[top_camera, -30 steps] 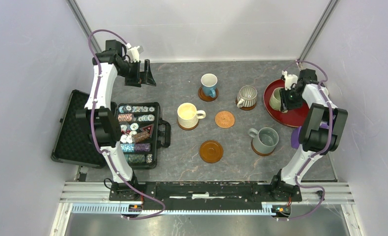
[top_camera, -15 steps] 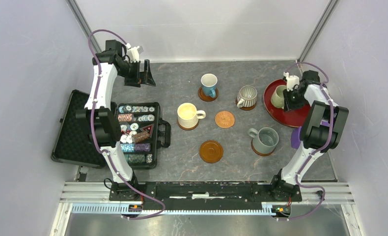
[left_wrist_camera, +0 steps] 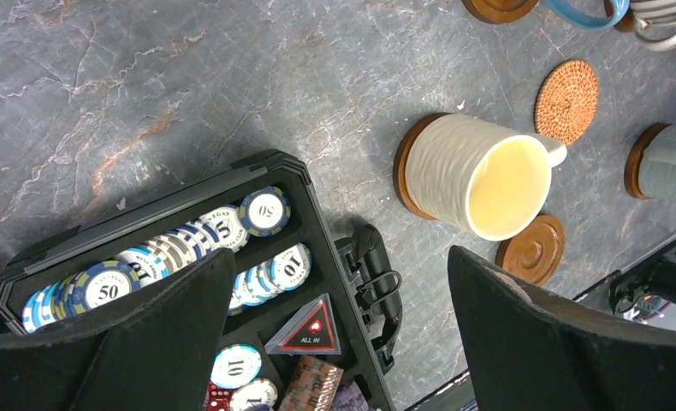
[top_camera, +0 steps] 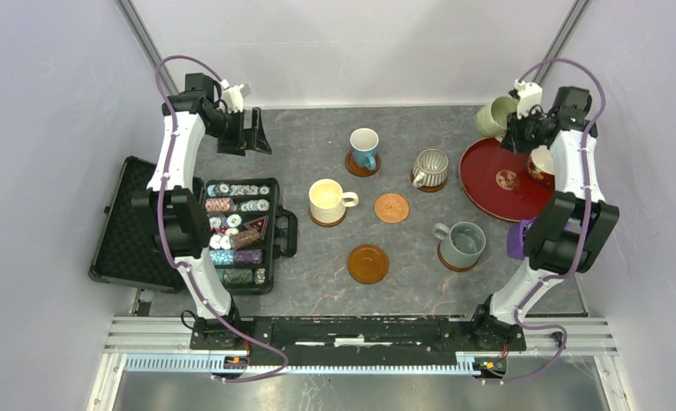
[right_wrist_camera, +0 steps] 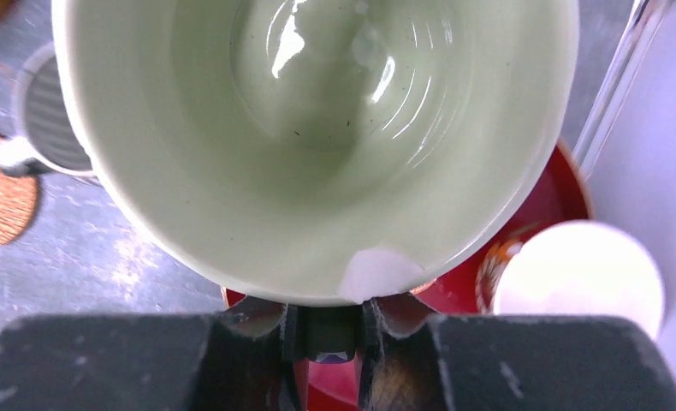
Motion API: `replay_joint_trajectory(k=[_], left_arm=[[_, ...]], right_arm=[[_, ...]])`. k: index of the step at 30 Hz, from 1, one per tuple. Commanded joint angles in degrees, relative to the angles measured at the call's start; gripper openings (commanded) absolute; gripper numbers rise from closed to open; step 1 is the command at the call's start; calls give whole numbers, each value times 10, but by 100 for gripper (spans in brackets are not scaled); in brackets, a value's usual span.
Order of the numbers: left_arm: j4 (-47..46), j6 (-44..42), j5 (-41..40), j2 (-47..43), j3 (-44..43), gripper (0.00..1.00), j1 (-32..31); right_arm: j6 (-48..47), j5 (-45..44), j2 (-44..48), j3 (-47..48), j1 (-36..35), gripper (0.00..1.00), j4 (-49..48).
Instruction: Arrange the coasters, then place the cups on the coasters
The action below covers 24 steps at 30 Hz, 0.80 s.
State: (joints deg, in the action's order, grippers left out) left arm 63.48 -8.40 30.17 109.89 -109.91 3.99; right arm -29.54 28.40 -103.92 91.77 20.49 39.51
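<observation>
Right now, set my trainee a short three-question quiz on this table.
1. True or false: the pale green mug stands on the red tray.
2. How many coasters lie bare? A one, B two, C four.
3. Fill in: the left hand is ____ (open or shut).

Key
1. False: the right hand grips its handle and holds it in the air.
2. B: the woven coaster and the dark brown coaster.
3. Open, with nothing between its fingers.
</observation>
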Motion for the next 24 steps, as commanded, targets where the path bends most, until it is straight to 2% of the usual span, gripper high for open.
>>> replay_joint_trajectory(k=[1, 6, 11, 15, 18, 24], left_arm=[[-20, -6, 8, -40, 8, 100, -1], [-20, -9, 7, -46, 15, 100, -1], [-23, -9, 7, -54, 32, 100, -2], [-26, -9, 10, -59, 34, 100, -1], [-27, -13, 9, -66, 37, 100, -2], [-27, -20, 3, -78, 49, 100, -2]], right_arm=[[-19, 106, 72, 60, -42, 0, -14], [-5, 99, 124, 23, -147, 0, -22], [-41, 73, 213, -123, -261, 0, -65], [-82, 48, 246, -218, -325, 0, -79], [-99, 24, 246, -262, -353, 0, -88], [-85, -25, 219, -302, -360, 0, -131]])
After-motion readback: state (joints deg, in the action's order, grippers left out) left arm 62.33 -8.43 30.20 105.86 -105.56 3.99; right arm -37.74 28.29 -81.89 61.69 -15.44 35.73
